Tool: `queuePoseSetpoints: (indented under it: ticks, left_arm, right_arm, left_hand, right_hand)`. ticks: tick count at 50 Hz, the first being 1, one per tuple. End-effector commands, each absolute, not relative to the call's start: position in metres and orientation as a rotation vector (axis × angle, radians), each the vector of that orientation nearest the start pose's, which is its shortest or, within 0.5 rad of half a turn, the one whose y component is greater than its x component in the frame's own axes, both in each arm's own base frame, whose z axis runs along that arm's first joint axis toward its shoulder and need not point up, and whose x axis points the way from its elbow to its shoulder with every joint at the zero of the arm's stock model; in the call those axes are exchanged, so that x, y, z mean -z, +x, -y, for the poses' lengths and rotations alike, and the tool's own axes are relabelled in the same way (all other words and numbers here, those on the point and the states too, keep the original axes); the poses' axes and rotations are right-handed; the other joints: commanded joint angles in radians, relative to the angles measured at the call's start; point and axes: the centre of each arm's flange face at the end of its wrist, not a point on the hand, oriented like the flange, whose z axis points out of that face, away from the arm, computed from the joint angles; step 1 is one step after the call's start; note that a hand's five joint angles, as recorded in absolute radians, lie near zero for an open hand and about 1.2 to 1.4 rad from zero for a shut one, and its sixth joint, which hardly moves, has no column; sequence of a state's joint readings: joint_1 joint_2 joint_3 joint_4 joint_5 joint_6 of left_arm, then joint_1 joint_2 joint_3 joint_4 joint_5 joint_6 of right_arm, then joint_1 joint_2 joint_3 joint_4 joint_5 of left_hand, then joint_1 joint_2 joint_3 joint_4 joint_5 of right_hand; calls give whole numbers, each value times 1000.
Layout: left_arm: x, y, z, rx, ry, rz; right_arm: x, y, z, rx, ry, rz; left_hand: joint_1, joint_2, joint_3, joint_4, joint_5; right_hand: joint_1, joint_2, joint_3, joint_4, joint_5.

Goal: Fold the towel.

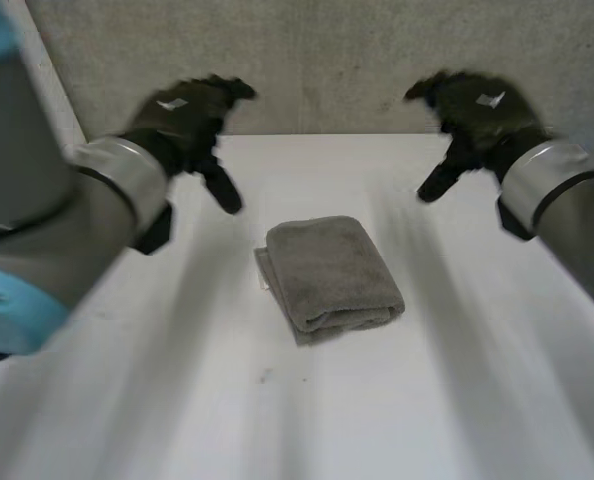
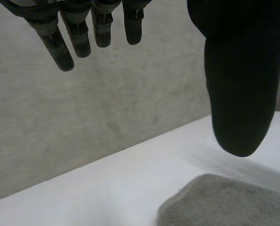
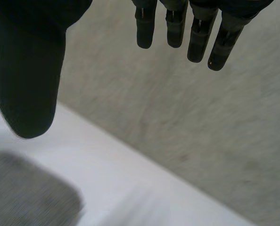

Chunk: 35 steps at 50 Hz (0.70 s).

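Grey terry towel (image 1: 329, 275), compactly folded, lies mid white table (image 1: 427, 400). Black left hand (image 1: 187, 120) at 10 o'clock and right hand (image 1: 477, 115) at 2 hover clear, fingers (image 2: 78, 40) straight, empty: fold judged complete.

Towel (image 1: 329, 275): grey cloth, matt, with a short fuzzy pile, soft and rounded at the folds.
Bench (image 1: 447, 400): white, smooth, with a faint sheen and a few small dark specks.
Wall (image 1: 327, 60), beyond the fingers (image 2: 60, 49): grey, matt, rough and speckled, like plaster or concrete.
Left hand (image 1: 187, 115) and right hand (image 1: 477, 105): black matt covering. The fingers show dull, hard segments.
Left arm (image 1: 47, 200) and right arm (image 1: 567, 220): smooth grey shells with light-blue caps.
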<state>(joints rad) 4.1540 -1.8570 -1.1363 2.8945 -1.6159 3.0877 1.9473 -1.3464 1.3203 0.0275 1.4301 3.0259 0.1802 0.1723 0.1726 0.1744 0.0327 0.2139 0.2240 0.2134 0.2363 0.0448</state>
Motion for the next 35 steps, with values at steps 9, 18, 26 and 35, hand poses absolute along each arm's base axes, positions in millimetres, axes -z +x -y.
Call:
queuePoseSetpoints:
  ticks: [9,18,26,35]
  left_arm:
    - [-348,-241,224,2286,404,-2576]
    - [-346,-244,224,2300,420,-2574]
    - [-340,-244,224,2279,424,-2590]
    - [-336,-244,223,2296,422,-2576]
  right_arm:
    - [-344,242,244,2121,-571,-1895]
    - [-336,242,243,2107,-589,-1916]
    - [-330,244,242,2086,-610,-1932]
    - [-325,244,238,2076,-621,-1937]
  left_hand:
    - [1,9,9,7,-26]
    - [-2,6,6,4,-29]
    - [-2,6,6,4,-29]
    - [-2,6,6,4,-29]
  right_hand:
    - [-39,-49,-39,-62,-45]
    - [-39,-49,-39,-62,-45]
    - [-39,-49,-39,-62,-45]
    - [-39,-49,-39,-62,-45]
